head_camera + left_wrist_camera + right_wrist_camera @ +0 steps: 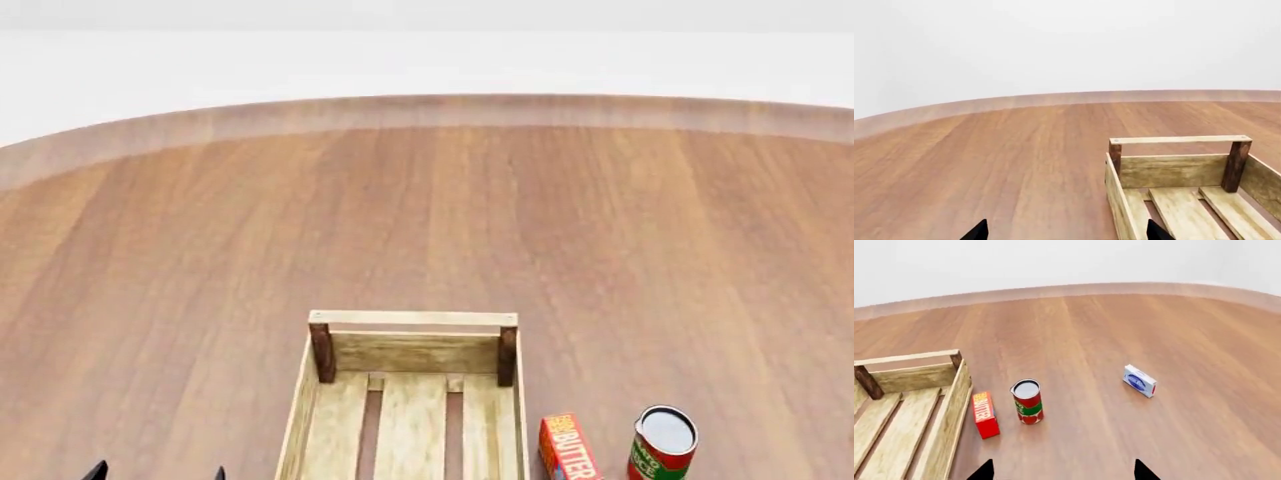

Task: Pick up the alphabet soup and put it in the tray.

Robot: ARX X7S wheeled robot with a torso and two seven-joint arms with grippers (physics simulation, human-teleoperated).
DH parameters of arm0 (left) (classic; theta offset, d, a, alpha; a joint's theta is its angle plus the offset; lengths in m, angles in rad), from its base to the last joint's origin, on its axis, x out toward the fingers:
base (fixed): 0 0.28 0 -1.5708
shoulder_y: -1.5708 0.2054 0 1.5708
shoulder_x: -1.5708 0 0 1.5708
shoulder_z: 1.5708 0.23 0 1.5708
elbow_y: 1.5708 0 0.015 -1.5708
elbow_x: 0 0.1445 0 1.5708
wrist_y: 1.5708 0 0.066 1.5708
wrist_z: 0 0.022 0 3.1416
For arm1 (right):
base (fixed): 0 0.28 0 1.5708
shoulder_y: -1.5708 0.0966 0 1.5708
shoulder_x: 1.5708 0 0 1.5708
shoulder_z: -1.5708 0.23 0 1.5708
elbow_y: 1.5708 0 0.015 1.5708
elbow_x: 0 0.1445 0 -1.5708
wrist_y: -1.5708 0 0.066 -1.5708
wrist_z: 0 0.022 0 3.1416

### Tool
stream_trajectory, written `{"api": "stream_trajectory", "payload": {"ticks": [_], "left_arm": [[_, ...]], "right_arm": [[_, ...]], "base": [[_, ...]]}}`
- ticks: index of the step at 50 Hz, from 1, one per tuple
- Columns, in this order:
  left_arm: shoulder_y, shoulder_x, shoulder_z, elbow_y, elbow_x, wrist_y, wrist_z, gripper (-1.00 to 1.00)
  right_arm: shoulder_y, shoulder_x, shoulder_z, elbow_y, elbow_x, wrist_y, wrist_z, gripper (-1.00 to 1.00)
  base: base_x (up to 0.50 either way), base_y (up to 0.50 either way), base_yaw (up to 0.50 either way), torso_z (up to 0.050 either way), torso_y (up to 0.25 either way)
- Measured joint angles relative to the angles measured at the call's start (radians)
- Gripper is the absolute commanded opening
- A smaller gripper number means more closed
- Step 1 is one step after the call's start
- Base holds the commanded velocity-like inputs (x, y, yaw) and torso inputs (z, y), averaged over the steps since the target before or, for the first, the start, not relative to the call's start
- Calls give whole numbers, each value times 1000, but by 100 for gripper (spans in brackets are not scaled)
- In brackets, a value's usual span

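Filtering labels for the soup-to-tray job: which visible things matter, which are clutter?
Job: long light-wood slatted tray. Blue-labelled soup can: not in view.
Clutter: red-and-green can, red butter box, white-and-blue box.

1. A broad round table of warm brown wood grain (561, 230), with a paler rim, carries everything.
2. A long light-wood slatted crate with darker corner posts (947, 407) rests on it, ahead of the right claw (1062, 471) and toward the left arm's side.
3. A red butter box with yellow lettering (985, 415) stands just beside the crate's outer wall.
4. A red-and-green can with a pale top (1027, 401) stands upright near that box, ahead of the right claw.
5. A small white-and-blue box (1139, 381) lies well apart, farther out.
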Motion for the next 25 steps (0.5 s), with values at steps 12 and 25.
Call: {"api": "stream_trajectory", "payload": {"ticks": [12, 25], "left_arm": [[-4, -4, 7, -7, -5, 4, -5, 100], [-4, -10, 12, -3, -15, -1, -12, 100]], "right_arm": [[-85, -83, 116, 78, -39, -94, -85, 100], [-146, -157, 222, 156, -63, -171, -169, 100]], "base": [[0, 0, 0, 0, 0], [0, 0, 0, 0, 0]]}}
